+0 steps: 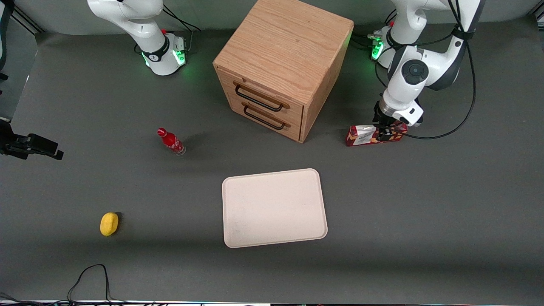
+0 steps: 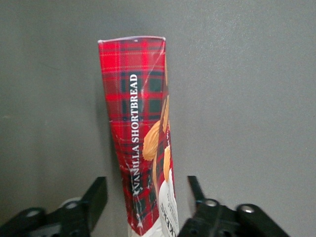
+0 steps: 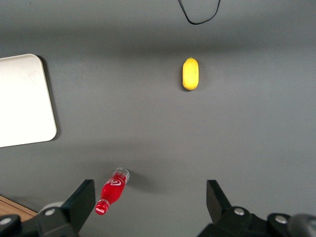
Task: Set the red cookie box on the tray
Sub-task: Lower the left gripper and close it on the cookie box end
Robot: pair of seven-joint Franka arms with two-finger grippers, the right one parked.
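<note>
Now down over the red cookie box (image 1: 375, 134) at frame right, gripper (image 1: 384, 135) jaws spread astride its white end, ready to pinch for the tray (image 1: 274, 207) at lower centre.

The long slim dark-red tartan cookie box (image 1: 374, 135) is partly covered in the front view by the left arm's black pincer (image 1: 384, 132), which hides the carton's middle; whether the fingers touch the carton cannot be told there. In the left wrist view the carton's (image 2: 140, 138) white-patched end runs off the picture's edge, cutting its lettering short, and the pincer's (image 2: 147, 205) fingers are cropped too, so only their tips show, standing apart on either side of the carton. In the right wrist view the large flat cream-white rectangular tray (image 3: 22, 101) is cut by the edge, showing two rounded corners, and the pale oak wooden drawer cabinet (image 3: 12, 207) appears only as a sliver.
</note>
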